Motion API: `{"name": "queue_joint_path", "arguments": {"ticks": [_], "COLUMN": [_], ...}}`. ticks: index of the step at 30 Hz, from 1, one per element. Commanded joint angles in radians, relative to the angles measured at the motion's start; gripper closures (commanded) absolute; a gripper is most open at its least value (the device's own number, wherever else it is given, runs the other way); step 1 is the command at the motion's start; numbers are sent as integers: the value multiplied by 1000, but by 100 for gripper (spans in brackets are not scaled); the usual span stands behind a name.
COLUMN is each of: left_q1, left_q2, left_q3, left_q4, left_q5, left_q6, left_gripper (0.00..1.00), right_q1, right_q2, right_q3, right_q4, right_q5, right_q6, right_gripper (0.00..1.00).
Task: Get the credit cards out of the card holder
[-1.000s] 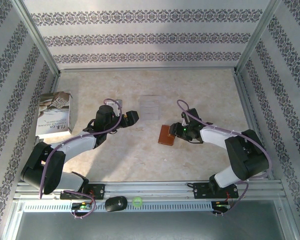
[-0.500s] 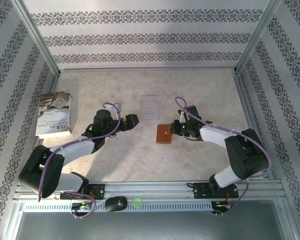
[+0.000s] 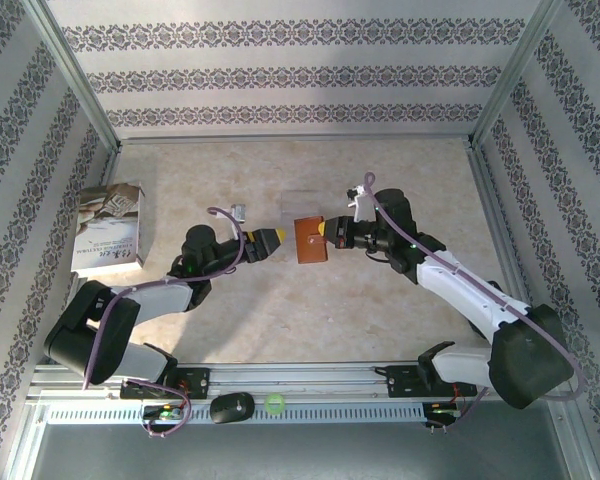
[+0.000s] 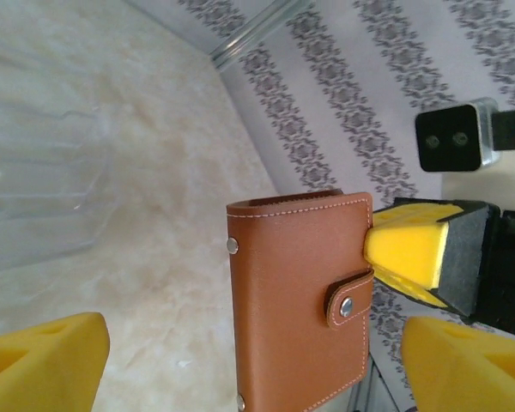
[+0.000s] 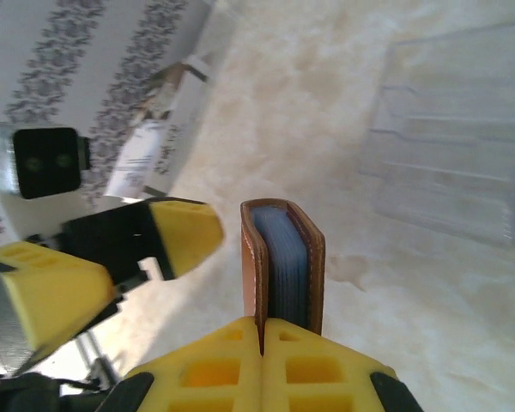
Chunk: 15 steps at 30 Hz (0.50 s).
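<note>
Reddish-brown leather card holder [image 3: 309, 241] clamped edge-on in right gripper [image 3: 326, 232], raised over middle of pale marbled table [image 3: 400, 160], snap tab [image 4: 350, 297] fastened. Open left gripper [image 3: 270, 240] just beside; best pinch tab, peel slowly.

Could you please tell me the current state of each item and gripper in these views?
card holder, folded shut, held upright.
snap tab, fastened.
right gripper, shut on the card holder.
left gripper, open, pointing at the card holder.
booklet, closed, lying flat.
clear plastic tray, lying flat.
</note>
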Motion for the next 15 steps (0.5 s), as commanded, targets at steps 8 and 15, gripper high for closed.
{"name": "queue_joint_path", "arguments": {"ticks": [8, 15], "left_q1": [1, 1], "left_q2": [-19, -48], "left_q3": [-12, -10], "left_q4": [318, 332], "left_q5": [84, 91], "left_q6": [-111, -135], "left_gripper": [25, 45], "right_q1": [53, 76], "right_q2": [-2, 46], "right_q3": [65, 68], "right_q4": [206, 274], "right_q5": [-163, -179], "right_q6": [138, 185], "right_gripper": [100, 100]}}
